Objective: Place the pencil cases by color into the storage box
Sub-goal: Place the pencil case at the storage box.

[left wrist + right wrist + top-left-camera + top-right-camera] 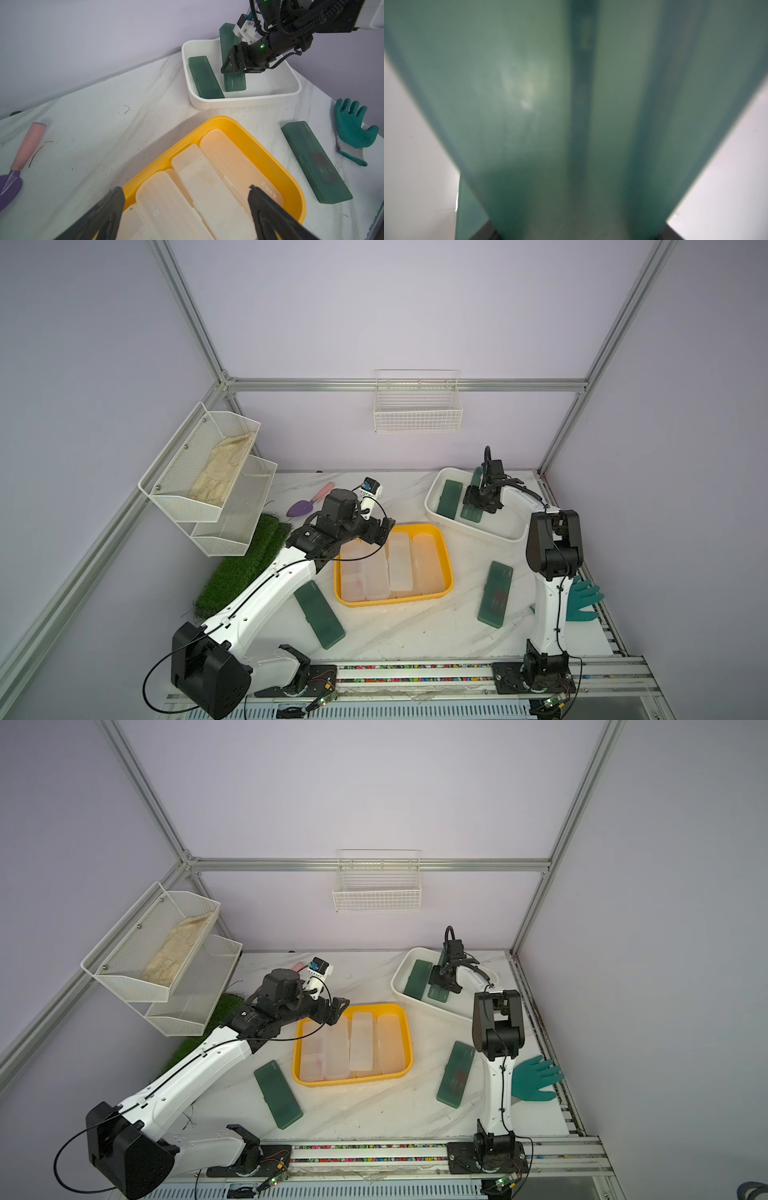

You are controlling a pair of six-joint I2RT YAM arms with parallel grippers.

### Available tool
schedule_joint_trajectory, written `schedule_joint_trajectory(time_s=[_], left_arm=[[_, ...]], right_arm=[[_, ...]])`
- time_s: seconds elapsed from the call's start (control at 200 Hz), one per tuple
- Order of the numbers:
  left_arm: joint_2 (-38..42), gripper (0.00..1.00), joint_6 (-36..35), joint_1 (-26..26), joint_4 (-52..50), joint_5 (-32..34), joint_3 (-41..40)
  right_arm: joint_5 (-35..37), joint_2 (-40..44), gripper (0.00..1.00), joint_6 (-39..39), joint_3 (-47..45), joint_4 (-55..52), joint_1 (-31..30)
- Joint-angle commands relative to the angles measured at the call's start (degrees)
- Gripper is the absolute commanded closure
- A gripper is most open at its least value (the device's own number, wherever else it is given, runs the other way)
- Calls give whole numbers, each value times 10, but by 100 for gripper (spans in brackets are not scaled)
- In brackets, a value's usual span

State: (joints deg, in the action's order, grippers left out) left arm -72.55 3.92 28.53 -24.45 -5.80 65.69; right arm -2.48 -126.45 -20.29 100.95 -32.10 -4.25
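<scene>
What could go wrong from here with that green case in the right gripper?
1. The green case in the shut right gripper is tilted, its upper end past the far wall of the white bin; released now, it may stay propped on the rim.
2. It could also drop onto the second case lying inside.

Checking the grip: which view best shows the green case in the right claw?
Left wrist: the green case shows nearly whole, tilted, right claw clamped on it. Both top views: mostly behind the arm. Right wrist: green blur.
</scene>
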Motion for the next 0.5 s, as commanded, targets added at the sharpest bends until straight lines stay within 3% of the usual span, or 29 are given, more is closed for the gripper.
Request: schedule_joint_trajectory(time_s=[0.0,0.495], left_arm=[[17,6,7,1,24,-12,-19],[21,6,13,2,21,-27,-19]], right_arm=[[-16,-25,39,4,23,-36,2],[-17,-69,34,12,92,-124,0]])
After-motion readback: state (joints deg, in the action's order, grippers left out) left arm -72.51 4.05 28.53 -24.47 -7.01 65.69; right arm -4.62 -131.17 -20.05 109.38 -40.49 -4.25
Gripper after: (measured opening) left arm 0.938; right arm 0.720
